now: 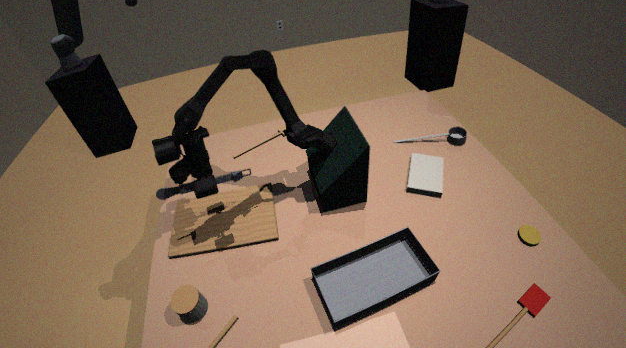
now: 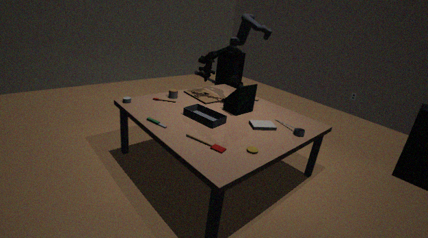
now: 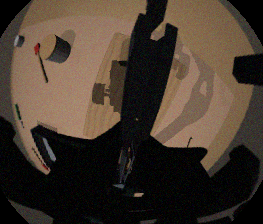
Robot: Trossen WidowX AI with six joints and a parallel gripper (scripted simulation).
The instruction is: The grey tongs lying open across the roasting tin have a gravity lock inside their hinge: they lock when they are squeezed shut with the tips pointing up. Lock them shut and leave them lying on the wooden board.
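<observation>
The grey tongs (image 1: 234, 174) (image 3: 149, 75) are closed into a narrow bar, held aloft and close to level in the top view. Their rounded end points left and the end with a small wire loop points right. My gripper (image 1: 201, 186) is shut on them near the middle. They hang over the back edge of the wooden board (image 1: 260, 228) (image 3: 94, 120), with a gap of air below and their shadow on the board. Whether the lock is engaged cannot be seen. The roasting tin (image 1: 360, 254) (image 2: 198, 117) is empty.
A dark wedge-shaped block (image 1: 345, 176) (image 2: 239, 101) stands right of the board, beside the arm's base. A canister (image 1: 189, 303) (image 2: 173, 94) (image 3: 57, 49) stands in front of the board. A white box (image 1: 426, 173) (image 2: 262, 124) and a red-headed spatula (image 1: 534, 299) (image 2: 218, 148) lie farther right.
</observation>
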